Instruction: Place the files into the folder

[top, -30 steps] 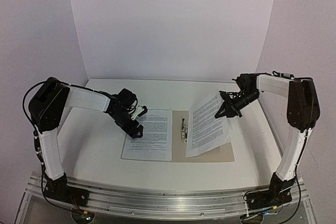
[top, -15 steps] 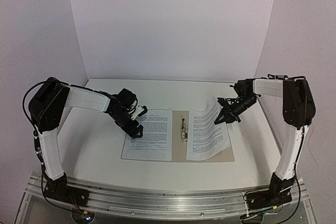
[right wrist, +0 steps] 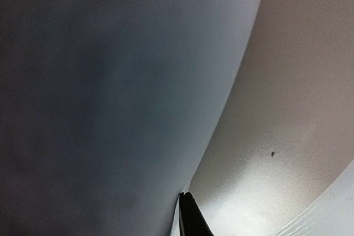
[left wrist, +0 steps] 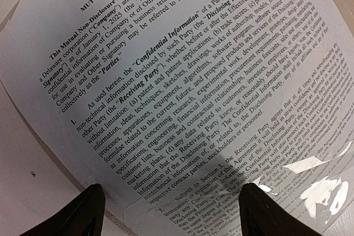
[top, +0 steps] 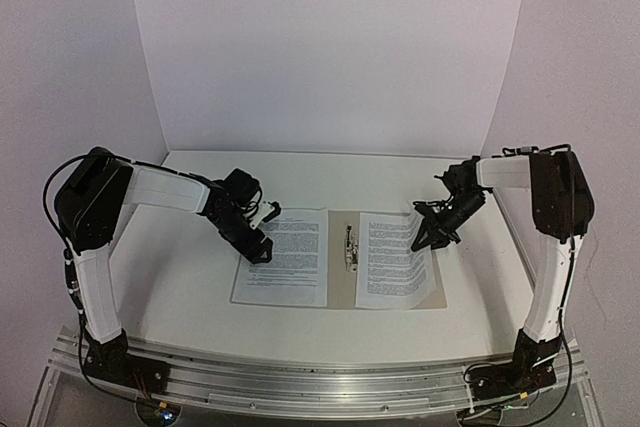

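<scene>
Two files lie in the top view. The left file (top: pixel 288 262) lies flat, its right edge at the tan folder (top: pixel 338 289). The right file (top: pixel 390 265) rests almost flat on the folder. My right gripper (top: pixel 425 237) is at that sheet's far right corner, shut on it; in the right wrist view the sheet (right wrist: pixel 110 92) curves up to my one visible dark finger (right wrist: pixel 191 216). My left gripper (top: pixel 258 247) hangs open over the left file's far left part; its fingers (left wrist: pixel 83 214) straddle the printed text (left wrist: pixel 182 92) without gripping it.
A small metal clip (top: pixel 349 245) sits on the folder's bare strip between the sheets. White walls close off the back and both sides of the white table (top: pixel 180 277). Both arm bases stand on the rail at the near edge.
My right gripper has come down with the right file, which has gone from steeply tilted to almost flat on the folder. The left arm has not moved.
</scene>
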You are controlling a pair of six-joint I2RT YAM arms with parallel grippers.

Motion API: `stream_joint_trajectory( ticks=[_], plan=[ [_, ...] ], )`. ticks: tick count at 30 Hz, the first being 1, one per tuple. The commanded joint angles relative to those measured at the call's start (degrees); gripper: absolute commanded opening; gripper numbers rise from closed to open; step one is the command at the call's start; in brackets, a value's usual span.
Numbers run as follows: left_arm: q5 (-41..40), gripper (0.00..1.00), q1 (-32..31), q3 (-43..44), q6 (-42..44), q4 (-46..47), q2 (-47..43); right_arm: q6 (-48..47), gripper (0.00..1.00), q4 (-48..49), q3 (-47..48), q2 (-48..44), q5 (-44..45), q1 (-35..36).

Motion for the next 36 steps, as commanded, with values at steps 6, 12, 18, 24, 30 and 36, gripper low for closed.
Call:
stream_joint_trajectory(
  ticks=[6, 12, 18, 24, 30, 36],
  plan=[
    [2.6, 0.84, 0.4, -2.4, -0.5, -4.4, 1.3, 4.7, 0.20, 1.6, -1.0, 0.6, 9.2, 0.2],
    [3.0, 0.84, 0.4, -2.7, -0.5, -4.6, 1.2, 6.4, 0.02, 4.5, -2.2, -0.1, 10.1, 0.2],
    [2.8, 0.84, 0.3, -3.1, -0.4, -4.6, 1.0, 2.9, 0.00, 11.4, -6.0, -4.3, 6.1, 0.2],
    [2.7, 0.84, 0.4, -3.3, -0.3, -4.7, 1.0, -1.3, 0.00, 15.1, -7.1, -7.7, 3.9, 0.2],
    [2.6, 0.84, 0.4, -2.9, -0.2, -4.7, 1.1, -1.0, 0.00, 15.1, -5.0, -4.4, 2.2, 0.3],
    [2.6, 0.84, 0.4, -2.8, 0.0, -4.6, 1.1, -5.1, 0.00, 12.7, -4.9, -5.3, 2.2, 0.7]
  ],
)
